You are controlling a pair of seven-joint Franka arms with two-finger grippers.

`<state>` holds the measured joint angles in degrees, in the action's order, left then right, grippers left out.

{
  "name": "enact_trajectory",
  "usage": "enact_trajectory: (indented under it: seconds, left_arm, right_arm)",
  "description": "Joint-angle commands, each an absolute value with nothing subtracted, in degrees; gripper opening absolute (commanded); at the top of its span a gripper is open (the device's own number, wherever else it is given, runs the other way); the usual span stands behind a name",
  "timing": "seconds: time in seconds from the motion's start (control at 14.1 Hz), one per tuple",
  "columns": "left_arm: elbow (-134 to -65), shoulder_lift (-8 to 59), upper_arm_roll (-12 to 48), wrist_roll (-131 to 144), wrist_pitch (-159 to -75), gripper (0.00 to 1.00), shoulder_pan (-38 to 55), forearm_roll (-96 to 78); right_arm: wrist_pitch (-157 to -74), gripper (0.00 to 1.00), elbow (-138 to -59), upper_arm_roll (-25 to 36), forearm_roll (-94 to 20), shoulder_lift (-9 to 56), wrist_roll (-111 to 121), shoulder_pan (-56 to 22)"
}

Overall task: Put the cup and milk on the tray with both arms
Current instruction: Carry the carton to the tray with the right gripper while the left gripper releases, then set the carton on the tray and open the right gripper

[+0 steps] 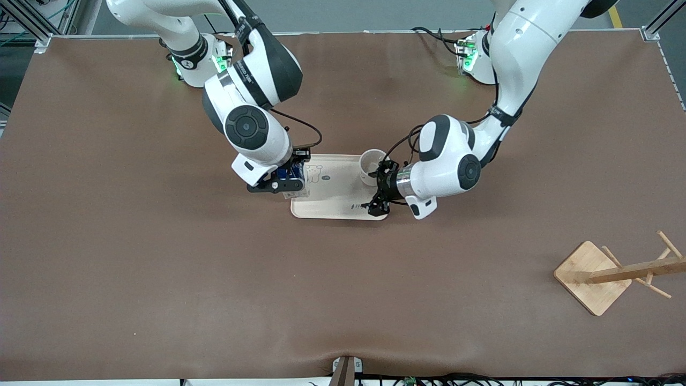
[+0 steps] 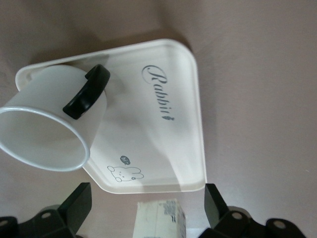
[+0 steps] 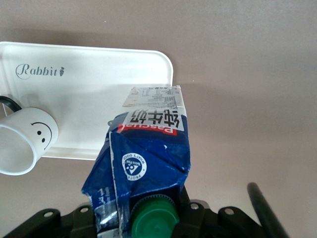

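Your cup [image 1: 371, 166] stands on the tray [image 1: 332, 206]; left gripper [image 1: 379, 193] beside it, fingers spread, empty. Right gripper [image 1: 284, 179] pinches the milk [image 1: 296, 174] at the tray's edge.

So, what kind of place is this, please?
Most likely a robotics lab or test bench: two white arms bolted to a brown covered table, aluminium frame posts at its corners, and only staged props, a tray and a wooden rack.

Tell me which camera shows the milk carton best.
The right wrist view: the milk fills it, green cap and label readable, clamped in the right gripper. Front view shows a blue sliver under the wrist; left wrist view only its base.
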<state>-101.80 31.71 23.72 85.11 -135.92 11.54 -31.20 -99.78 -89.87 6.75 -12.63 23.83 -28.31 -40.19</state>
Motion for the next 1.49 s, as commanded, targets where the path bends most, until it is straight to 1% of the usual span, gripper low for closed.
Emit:
enact_trajectory:
  seconds: [0.0,0.28,0.35,0.5,0.71,0.78,0.85,0.92,0.99,1.06,1.28,1.42]
  left_arm:
    - [-100.12,26.82,21.72,86.57,-129.14,1.00,10.90,-26.03]
    - [-90.82,25.93,17.59,86.49,-115.52,1.00,10.64,-19.97]
    - [-88.70,25.93,17.32,86.48,-113.40,1.00,10.37,-18.82]
    - [-85.97,25.93,17.31,86.31,-111.10,1.00,8.62,-16.62]
    - [-84.03,25.84,17.23,86.05,-109.52,1.00,8.44,-12.59]
    - [-83.68,25.49,17.23,86.04,-108.73,1.00,8.44,-9.96]
    - [-83.15,25.14,17.31,85.87,-108.55,1.00,8.35,-6.97]
    - [-82.88,24.61,17.31,85.87,-108.46,1.00,8.44,-4.51]
    - [-82.88,24.17,17.31,85.78,-108.37,1.00,8.44,-3.18]
    - [-82.88,23.56,17.23,85.69,-107.93,1.00,8.26,-1.95]
    - [-82.88,22.15,17.31,82.90,-107.40,1.00,7.13,2.28]
    - [-82.44,21.01,17.40,77.81,-104.78,1.00,5.80,2.37]
  right_arm:
    - [-100.45,0.00,-88.51,7.29,-13.89,26.18,-30.84,-42.09]
    - [-105.37,0.00,-88.51,7.29,-13.97,28.38,-32.69,-44.38]
    - [-105.64,0.00,-88.51,7.29,-14.15,29.00,-33.57,-44.73]
    - [-105.64,0.00,-88.51,7.29,-14.15,29.44,-34.10,-45.00]
    - [-105.47,0.00,-88.95,7.29,-14.15,29.62,-34.10,-45.09]
    - [-105.56,0.08,-88.86,7.29,-14.15,29.62,-34.10,-45.09]
    - [-105.64,0.32,-88.77,7.29,-14.24,29.62,-34.10,-45.09]
    - [-105.56,0.39,-88.77,7.29,-14.15,29.62,-34.10,-45.09]
    - [-105.64,0.84,-88.86,7.29,-13.72,29.62,-34.01,-45.17]
    - [-105.38,1.00,-88.86,7.29,-13.54,29.62,-33.49,-45.44]
    - [-105.29,1.00,-88.59,7.29,-13.80,29.53,-34.01,-45.27]
    - [-105.21,1.00,-88.33,7.38,-13.89,29.36,-34.01,-45.09]
